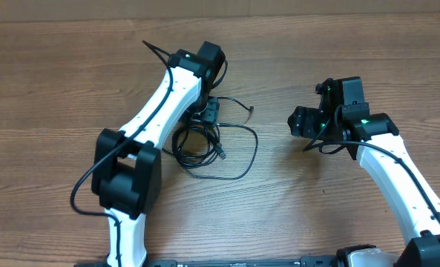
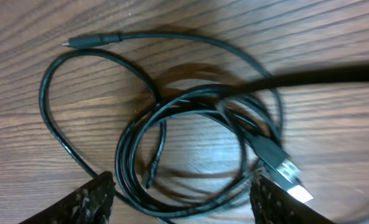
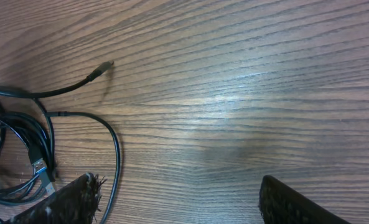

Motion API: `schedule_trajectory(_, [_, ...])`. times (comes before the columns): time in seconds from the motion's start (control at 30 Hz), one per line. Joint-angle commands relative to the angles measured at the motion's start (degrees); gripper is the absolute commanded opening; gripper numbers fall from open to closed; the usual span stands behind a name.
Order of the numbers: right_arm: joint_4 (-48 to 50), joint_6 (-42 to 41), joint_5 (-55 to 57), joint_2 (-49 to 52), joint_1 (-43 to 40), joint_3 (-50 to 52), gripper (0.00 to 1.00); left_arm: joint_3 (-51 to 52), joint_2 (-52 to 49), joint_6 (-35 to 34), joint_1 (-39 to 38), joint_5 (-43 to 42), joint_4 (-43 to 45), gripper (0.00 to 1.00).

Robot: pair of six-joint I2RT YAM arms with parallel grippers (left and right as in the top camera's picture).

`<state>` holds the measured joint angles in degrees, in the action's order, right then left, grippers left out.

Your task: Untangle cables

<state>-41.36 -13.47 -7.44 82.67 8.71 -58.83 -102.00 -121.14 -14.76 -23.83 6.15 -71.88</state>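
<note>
The cables [image 1: 212,144] lie as a tangle of thin black loops on the wooden table, with a loose loop reaching right and a small plug end [image 1: 250,110] at the back. My left gripper [image 1: 205,119] hovers right over the coiled part, open, with the coil [image 2: 190,149] between its fingers [image 2: 184,199] and a silver USB plug [image 2: 287,174] by the right finger. My right gripper [image 1: 300,122] is open and empty over bare wood, to the right of the cables; its view shows the tangle [image 3: 22,149] at the left edge.
The wooden table [image 1: 294,200] stretches around the cables. Thicker black arm cables run along both white arms. A dark base edge shows at the bottom of the overhead view.
</note>
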Motion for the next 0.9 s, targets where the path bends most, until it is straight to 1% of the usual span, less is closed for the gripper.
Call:
schedule_trajectory(0.0, [0.07, 0.22, 0.39, 0.22, -0.15, -1.53, 0.8, -0.37, -2.78, 0.59, 1.51, 3.04, -0.35, 0.73])
schedule_trajectory(0.1, [0.07, 0.22, 0.39, 0.22, -0.15, -1.53, 0.8, -0.35, -3.87, 0.61, 2.84, 4.0, -0.55, 0.75])
schedule_trajectory(0.23, [0.09, 0.22, 0.59, 0.22, -0.15, -1.53, 0.8, 0.26, -4.2, 0.85, 4.46, 2.32, 0.61, 0.76])
schedule_trajectory(0.3, [0.09, 0.22, 0.63, 0.22, -0.15, -1.53, 0.81, 0.92, -4.2, 3.54, 4.81, -0.31, 1.81, 0.73])
schedule_trajectory(0.4, [0.09, 0.22, 0.66, 0.22, -0.15, -1.53, 0.81, 2.82, -4.2, 6.14, 4.79, -2.95, 3.85, 0.66])
schedule_trajectory(0.5, [0.02, 0.2, 0.66, 0.22, -0.15, -1.53, 0.81, 6.01, -4.2, 6.21, 4.68, -3.02, 6.51, 0.64])
schedule_trajectory(0.57, [-0.15, 0.2, 0.9, 0.22, -0.15, -1.53, 0.81, 8.11, -4.2, 6.23, 4.68, -3.02, 8.09, 0.61])
schedule_trajectory(0.67, [-0.33, 0.2, 1.01, 0.22, -0.15, -1.53, 0.81, 10.29, -4.2, 6.21, 4.66, -3.02, 9.62, 0.49])
schedule_trajectory(0.73, [-0.35, 0.2, 1.01, 0.22, -0.15, -1.53, 0.81, 10.56, -4.2, 6.21, 4.66, -3.04, 9.88, 0.38])
schedule_trajectory(0.77, [-0.35, 0.2, 1.01, 0.22, -0.15, -1.53, 0.81, 10.54, -4.2, 6.21, 4.66, -3.04, 10.05, 0.3])
schedule_trajectory(0.8, [-0.35, 0.2, 1.01, 0.22, -0.15, -1.53, 0.81, 10.38, -4.09, 6.19, 4.66, -3.06, 10.05, 0.1])
schedule_trajectory(0.83, [-0.35, 0.2, 1.01, 0.22, -0.15, -1.53, 0.81, 10.19, -4.07, 6.05, 4.66, -3.17, 10.01, 0.04])
schedule_trajectory(0.87, [-0.35, 0.2, 0.98, 0.22, -0.15, -1.53, 0.8, 9.94, -3.87, 5.92, 4.66, -3.34, 9.86, 0.04])
